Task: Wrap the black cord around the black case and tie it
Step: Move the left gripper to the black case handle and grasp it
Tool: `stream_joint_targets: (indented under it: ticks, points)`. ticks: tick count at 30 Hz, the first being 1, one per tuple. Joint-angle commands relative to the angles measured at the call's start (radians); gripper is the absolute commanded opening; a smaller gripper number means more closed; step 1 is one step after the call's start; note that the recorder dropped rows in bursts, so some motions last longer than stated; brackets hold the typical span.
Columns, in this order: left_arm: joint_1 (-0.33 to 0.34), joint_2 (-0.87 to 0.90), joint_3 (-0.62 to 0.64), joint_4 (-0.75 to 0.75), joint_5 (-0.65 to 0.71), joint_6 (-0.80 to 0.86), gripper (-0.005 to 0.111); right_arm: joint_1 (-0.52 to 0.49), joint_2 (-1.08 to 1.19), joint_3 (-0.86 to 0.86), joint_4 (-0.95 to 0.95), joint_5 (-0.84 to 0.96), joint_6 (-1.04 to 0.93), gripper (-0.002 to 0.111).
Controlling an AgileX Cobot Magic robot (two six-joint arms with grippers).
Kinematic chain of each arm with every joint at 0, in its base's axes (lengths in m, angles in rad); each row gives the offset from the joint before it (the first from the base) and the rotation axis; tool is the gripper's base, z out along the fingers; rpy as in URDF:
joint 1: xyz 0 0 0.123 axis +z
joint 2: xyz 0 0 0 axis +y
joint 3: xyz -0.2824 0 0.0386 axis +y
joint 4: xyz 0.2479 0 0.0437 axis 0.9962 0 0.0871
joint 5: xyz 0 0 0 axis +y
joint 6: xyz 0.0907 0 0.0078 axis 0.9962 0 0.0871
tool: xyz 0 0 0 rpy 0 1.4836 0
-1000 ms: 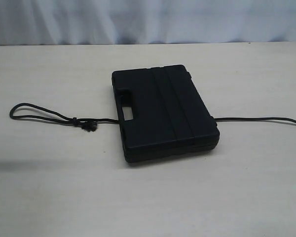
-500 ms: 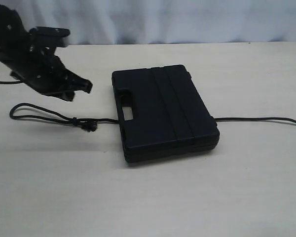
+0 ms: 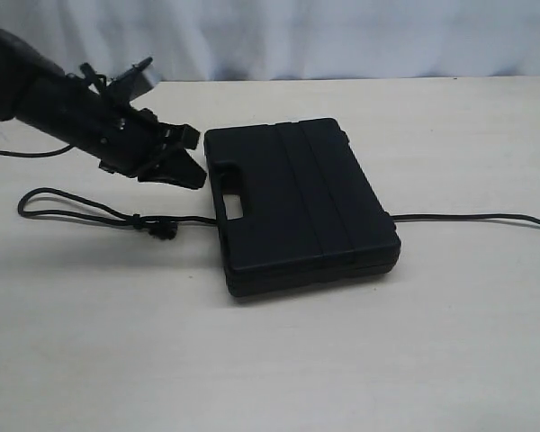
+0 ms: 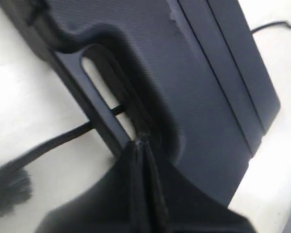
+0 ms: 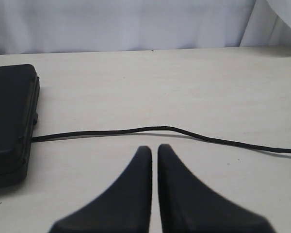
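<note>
The black case (image 3: 301,202) lies flat mid-table, its handle cut-out facing left. The black cord (image 3: 72,205) passes under it: a loop and knot (image 3: 157,229) lie to the left, and a long strand (image 3: 477,216) runs off to the right. My left gripper (image 3: 196,175) hovers shut and empty just left of the handle. In the left wrist view its tips (image 4: 141,141) sit over the handle edge of the case (image 4: 199,87), with the cord (image 4: 63,138) beneath. My right gripper (image 5: 154,148) is shut, holding nothing, well back from the cord (image 5: 160,128) beside the case (image 5: 9,116).
A pale wooden table (image 3: 279,360) carries everything. A white curtain (image 3: 342,36) hangs along its far edge. A thin arm cable (image 3: 18,151) trails on the table at the far left.
My left arm has come in from the left and swung right, its tip now close to the case's handle. Case and cord have not moved.
</note>
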Motion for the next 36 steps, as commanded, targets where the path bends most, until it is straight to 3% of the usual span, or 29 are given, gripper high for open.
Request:
stream_joint_targets:
  ticks: [1, 3, 6, 8, 10, 12, 15, 21, 36]
  points:
    - [0.062, 0.009, 0.068, -0.143, -0.029, 0.112, 0.0, -0.005, -0.002, 0.001, 0.008, -0.004, 0.001, 0.004]
    - [0.06, 0.01, 0.095, -0.143, -0.094, 0.112, 0.0, -0.005, -0.002, 0.001, 0.008, -0.004, 0.001, 0.004]
    - [0.044, 0.021, 0.093, -0.174, -0.09, 0.112, 0.0, -0.005, -0.002, 0.001, 0.008, -0.004, 0.001, 0.004]
    - [0.021, 0.031, 0.093, -0.183, -0.114, 0.127, 0.007, -0.005, -0.002, 0.001, 0.008, -0.004, 0.001, 0.004]
    - [0.002, 0.05, 0.093, -0.203, -0.148, 0.127, 0.021, -0.005, -0.002, 0.001, 0.008, -0.004, 0.001, 0.004]
    - [-0.006, 0.074, 0.093, -0.264, -0.155, 0.125, 0.042, -0.005, -0.002, 0.001, 0.008, -0.004, 0.001, 0.004]
    - [-0.009, 0.092, 0.093, -0.34, -0.138, 0.162, 0.059, -0.005, -0.002, 0.001, 0.008, -0.004, 0.001, 0.004]
    - [-0.009, 0.148, 0.093, -0.478, -0.038, 0.293, 0.061, -0.005, -0.002, 0.001, 0.008, -0.004, 0.001, 0.004]
    - [-0.009, 0.214, 0.087, -0.546, 0.037, 0.391, 0.061, -0.005, -0.002, 0.001, 0.008, -0.004, 0.001, 0.004]
